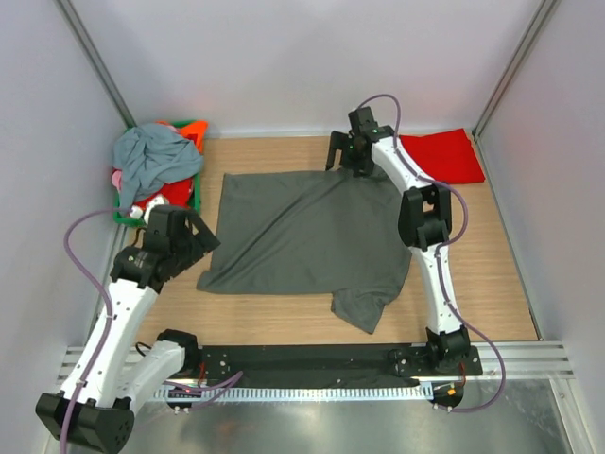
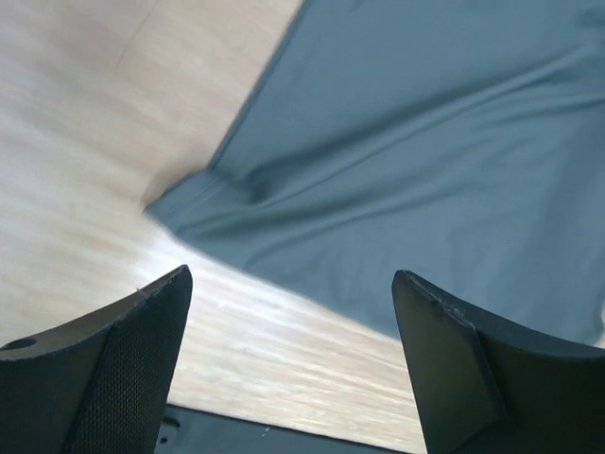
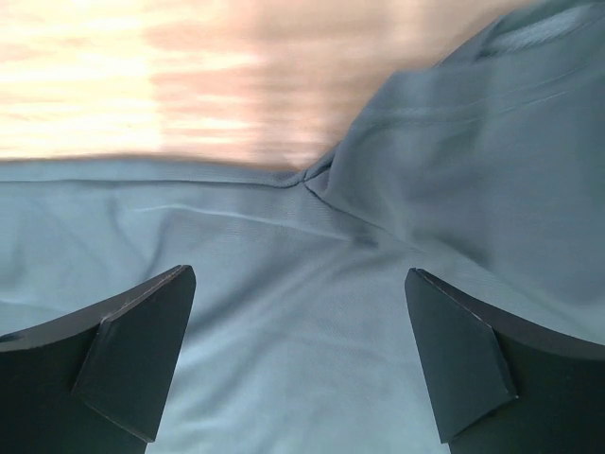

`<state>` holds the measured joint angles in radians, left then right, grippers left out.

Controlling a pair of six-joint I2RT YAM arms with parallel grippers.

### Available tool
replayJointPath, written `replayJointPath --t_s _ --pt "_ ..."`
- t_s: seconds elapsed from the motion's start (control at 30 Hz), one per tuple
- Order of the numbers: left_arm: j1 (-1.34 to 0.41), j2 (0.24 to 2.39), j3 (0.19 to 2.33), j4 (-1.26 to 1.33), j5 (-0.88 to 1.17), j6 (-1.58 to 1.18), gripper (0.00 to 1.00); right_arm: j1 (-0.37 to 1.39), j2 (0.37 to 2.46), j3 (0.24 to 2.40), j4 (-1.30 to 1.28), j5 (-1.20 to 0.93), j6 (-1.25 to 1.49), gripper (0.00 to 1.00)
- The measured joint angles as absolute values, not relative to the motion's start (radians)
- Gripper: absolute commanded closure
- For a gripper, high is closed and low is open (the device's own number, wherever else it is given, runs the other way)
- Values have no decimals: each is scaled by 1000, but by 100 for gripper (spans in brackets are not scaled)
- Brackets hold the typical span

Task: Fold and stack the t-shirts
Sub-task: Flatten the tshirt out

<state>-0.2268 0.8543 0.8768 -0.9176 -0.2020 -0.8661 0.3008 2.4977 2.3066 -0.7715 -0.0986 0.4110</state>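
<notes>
Wood table [image 1: 492, 274], white booth | grey shirt [image 1: 302, 232] lay spread mid-table, looked soft and floppy, I'd pinch a hem corner | left gripper [image 2: 291, 274] and right gripper [image 3: 301, 271] both gaped wide, empty

White arms [image 1: 112, 326], black joints [image 1: 423, 216], thin purple cables [image 1: 68, 248].

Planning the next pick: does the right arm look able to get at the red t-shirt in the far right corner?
Probably yes. The right gripper hangs open over the far edge of the grey t-shirt, close beside the red t-shirt, which lies uncovered with nothing standing between them.
</notes>
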Motion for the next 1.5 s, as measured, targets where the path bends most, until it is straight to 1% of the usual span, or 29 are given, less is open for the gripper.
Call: replayJointPath --t_s 0.1,0.23,0.33,0.37,0.43,0.47,0.63,0.7,0.77,0.83,0.87,0.93,0.97,1.0,1.03,1.07,1.1,1.2,1.27,1.3,1.33,1.43,1.5 --pt "-226 880 987 -904 -165 -773 13 279 2448 2305 -762 -84 388 0" --pt "-226 942 962 -855 -120 -721 19 240 2399 2326 -734 -35 361 1" --pt "-226 1015 876 -793 -46 -722 21 210 2409 2370 -733 23 337 6" --pt "-227 1045 850 -780 -26 -722 21 203 2415 2377 -732 41 330 11" --pt "-227 1086 812 -774 -7 -719 21 186 2434 2388 -730 80 315 13" --pt "-227 1096 804 -775 -2 -717 21 180 2446 2392 -729 96 309 15" --pt "-228 1105 803 -737 3 -714 22 168 2529 2406 -722 145 288 21" --pt "-227 1120 803 -727 -9 -722 22 168 2556 2406 -720 148 285 25" --pt "-228 1142 802 -713 -25 -731 22 170 2578 2406 -719 148 282 33" --pt "-228 1160 792 -685 -34 -739 23 171 2590 2406 -715 148 281 44" --pt "-228 1168 782 -671 -37 -745 23 171 2596 2406 -710 148 278 57" --pt "-228 1185 758 -647 -43 -753 23 171 2604 2406 -701 148 272 70" --pt "-228 1196 745 -639 -44 -756 24 171 2606 2406 -695 148 267 82" --pt "-228 1209 733 -631 -45 -759 24 171 2608 2406 -688 150 262 87" --pt "-228 1219 722 -622 -46 -760 25 171 2609 2406 -680 155 262 94" --pt "-228 1227 710 -616 -46 -762 25 171 2609 2406 -670 161 259 98" --pt "-228 1234 697 -610 -46 -764 25 171 2609 2406 -658 170 257 99" --pt "-228 1235 666 -599 -49 -776 26 171 2609 2404 -596 210 245 99" --pt "-228 1232 656 -595 -49 -779 26 172 2609 2398 -546 238 234 98" --pt "-228 1226 652 -594 -49 -779 26 173 2609 2394 -518 253 228 97" --pt "-228 1218 649 -594 -49 -780 26 173 2609 2391 -496 264 223 77" --pt "-232 1187 648 -594 -48 -782 26 173 2609 2391 -423 312 211 1" --pt "-236 1171 648 -595 -47 -782 26 173 2618 2418 -404 336 189 0"
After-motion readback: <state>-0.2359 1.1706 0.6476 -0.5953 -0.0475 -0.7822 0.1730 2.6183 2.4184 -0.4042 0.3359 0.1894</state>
